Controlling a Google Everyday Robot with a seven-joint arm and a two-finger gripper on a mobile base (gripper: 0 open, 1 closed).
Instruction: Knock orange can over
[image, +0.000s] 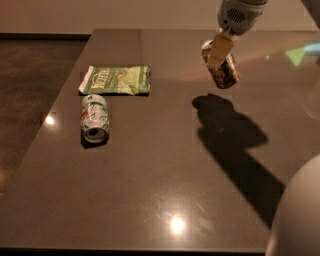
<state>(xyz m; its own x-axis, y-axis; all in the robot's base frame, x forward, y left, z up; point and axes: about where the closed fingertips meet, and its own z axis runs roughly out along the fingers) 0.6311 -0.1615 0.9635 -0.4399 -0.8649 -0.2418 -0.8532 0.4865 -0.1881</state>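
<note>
Gripper seemingly touching tilted orange can.

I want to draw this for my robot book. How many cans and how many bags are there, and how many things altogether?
Cans: 2, the slim orange-tan aluminium can, tilted, and the white-and-green patterned can, lying on its side.
Bags: 1, the flat green snack bag.
Total: 3.
The gripper is against the orange can's upper part, at the far right.

One high view — angled down across the table, end effector upper right.
</note>
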